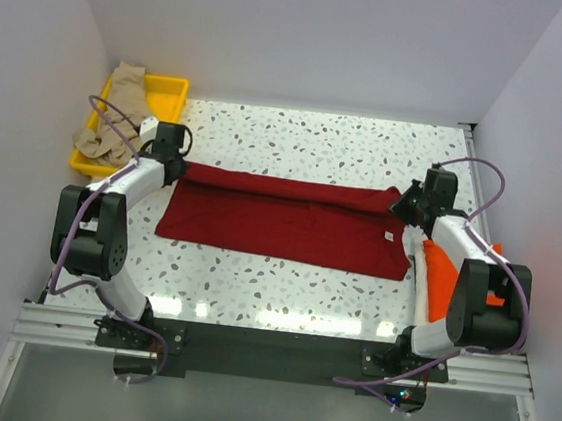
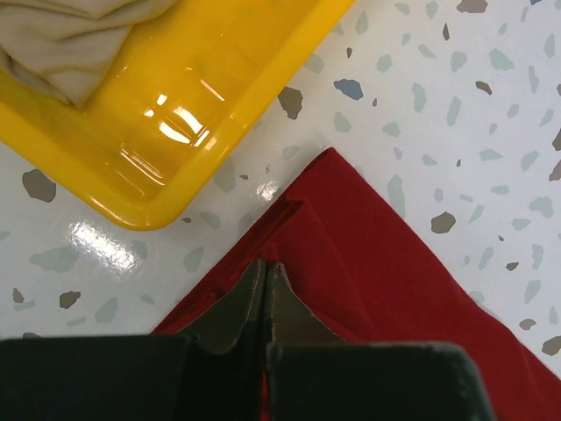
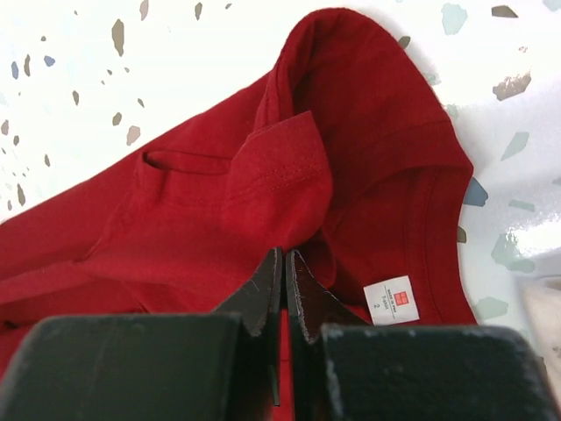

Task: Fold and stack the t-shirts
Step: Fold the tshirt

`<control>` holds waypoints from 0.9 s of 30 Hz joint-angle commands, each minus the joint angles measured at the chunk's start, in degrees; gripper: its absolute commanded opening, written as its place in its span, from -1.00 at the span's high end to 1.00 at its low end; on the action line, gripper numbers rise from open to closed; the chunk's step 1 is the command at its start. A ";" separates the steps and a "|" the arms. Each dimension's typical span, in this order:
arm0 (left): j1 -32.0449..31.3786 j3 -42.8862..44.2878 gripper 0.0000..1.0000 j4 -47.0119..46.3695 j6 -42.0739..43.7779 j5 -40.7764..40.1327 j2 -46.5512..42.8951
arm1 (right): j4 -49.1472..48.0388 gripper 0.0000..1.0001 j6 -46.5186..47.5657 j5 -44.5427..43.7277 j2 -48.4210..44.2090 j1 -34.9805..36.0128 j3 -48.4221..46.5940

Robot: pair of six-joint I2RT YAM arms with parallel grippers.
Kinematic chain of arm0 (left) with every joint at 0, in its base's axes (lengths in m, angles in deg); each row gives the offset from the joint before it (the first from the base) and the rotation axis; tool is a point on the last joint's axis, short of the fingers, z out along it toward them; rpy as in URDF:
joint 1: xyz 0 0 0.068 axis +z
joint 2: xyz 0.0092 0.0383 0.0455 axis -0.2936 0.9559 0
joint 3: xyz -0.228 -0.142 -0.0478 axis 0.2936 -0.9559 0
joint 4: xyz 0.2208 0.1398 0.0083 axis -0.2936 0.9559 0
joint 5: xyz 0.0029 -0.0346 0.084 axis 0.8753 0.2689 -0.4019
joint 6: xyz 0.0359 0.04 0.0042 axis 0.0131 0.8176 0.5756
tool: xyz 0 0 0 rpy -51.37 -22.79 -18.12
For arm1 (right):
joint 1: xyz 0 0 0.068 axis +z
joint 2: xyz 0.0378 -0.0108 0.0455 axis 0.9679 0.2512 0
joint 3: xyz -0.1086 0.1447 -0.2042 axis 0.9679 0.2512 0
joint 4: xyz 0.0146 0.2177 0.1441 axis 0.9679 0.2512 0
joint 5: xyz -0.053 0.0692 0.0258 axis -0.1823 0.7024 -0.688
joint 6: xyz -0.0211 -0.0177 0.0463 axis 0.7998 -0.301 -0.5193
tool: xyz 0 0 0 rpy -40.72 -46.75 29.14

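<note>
Top external view: the dark red t-shirt lies as a long band across the middle of the speckled table, running from left to right. The left gripper sits at the shirt's far left corner and the right gripper at its far right end, so the cloth spans the stretch between them. At the far left corner stands a yellow tray, with the tan-beige t-shirt bunched in it and hanging over its left rim. The orange t-shirt lies at the right edge of the table, just beside the right arm.

Left wrist view: the two fingers are pressed together with no gap at the tips, and a thin sliver of red shows in the slit between them. They pinch the dark red t-shirt close to its corner. The corner points toward the tray, which is near but not touching the red cloth. Tan-beige cloth fills the tray's upper left part.

Right wrist view: these fingers are pressed together too, with red cloth in the slit, nipping the shirt at its collar end. A folded flap of cloth rises just past the tips. A white label with a red square sits inside the neckline, just right of the fingers.
</note>
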State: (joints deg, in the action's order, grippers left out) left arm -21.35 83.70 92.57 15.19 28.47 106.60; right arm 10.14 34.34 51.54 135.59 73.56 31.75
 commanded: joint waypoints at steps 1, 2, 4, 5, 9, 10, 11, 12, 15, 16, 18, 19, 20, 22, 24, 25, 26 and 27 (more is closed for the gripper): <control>0.85 -1.09 1.00 -1.82 -2.21 -0.70 -2.99 | -2.36 1.00 0.36 0.60 -2.48 -0.31 1.35; 0.85 -1.79 1.00 -1.74 -2.74 -0.61 -3.08 | -2.36 1.00 0.27 0.60 -2.57 -0.22 1.62; 0.93 -3.02 1.00 -2.09 -3.27 -0.27 -3.35 | -2.54 1.00 0.01 0.69 -2.92 -0.31 2.40; 0.93 -3.20 1.00 -2.44 -3.53 -0.18 -3.52 | -2.63 1.00 0.01 1.38 -3.01 -0.31 2.67; 0.93 -4.52 1.00 -2.97 -4.41 0.18 -4.57 | -4.12 1.00 -0.52 2.88 -3.27 -0.22 4.69; 1.02 -4.78 1.00 -2.88 -4.67 0.35 -4.66 | -4.21 1.00 -0.52 3.06 -3.27 -0.22 5.39; 1.11 -5.48 1.00 -3.23 -5.11 0.53 -4.93 | -4.38 1.00 -0.52 3.15 -3.19 -0.31 5.57; 1.11 -5.75 1.00 -3.32 -5.46 0.70 -5.36 | -4.30 1.00 -0.61 3.23 -3.01 -0.22 6.10; 1.37 -7.15 1.00 -4.11 -6.17 1.32 -6.25 | -3.95 1.00 -0.52 3.41 -3.27 -0.22 6.63; 1.37 -7.50 1.00 -4.11 -6.60 1.32 -6.33 | -4.03 1.00 -0.61 3.41 -3.45 -0.31 6.72; 1.37 -7.77 1.00 -4.11 -6.78 1.41 -6.51 | -3.95 1.00 -0.69 3.59 -3.45 -0.22 6.81; 1.46 -8.03 1.00 -4.11 -6.87 1.49 -6.51 | -3.95 1.00 -0.78 3.76 -3.28 -0.31 6.89; 1.46 -8.21 1.00 -4.20 -7.05 1.41 -6.51 | -3.86 1.00 -0.78 3.76 -3.27 -0.22 6.89; 1.63 -8.56 1.00 -4.20 -7.22 1.67 -6.51 | -3.51 1.00 -1.04 3.50 -3.36 -0.22 7.07; 1.72 -8.74 1.00 -4.29 -7.31 1.85 -6.60 | -3.59 1.00 -0.96 3.32 -3.28 -0.31 7.33; 1.81 -9.09 1.00 -4.55 -7.31 2.02 -6.77 | -3.42 1.00 -1.13 3.15 -3.27 -0.22 7.33; 1.90 -9.26 1.00 -4.81 -7.40 2.20 -6.95 | -3.42 0.99 -1.22 2.97 -3.27 -0.31 7.42; 2.16 -9.53 1.00 -5.16 -7.40 2.98 -7.04 | -3.50 0.92 -1.13 2.97 -3.27 -0.31 7.59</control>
State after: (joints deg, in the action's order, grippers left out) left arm -20.28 75.00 90.78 8.83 31.29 102.03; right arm 8.00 33.67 54.42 134.12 73.52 38.81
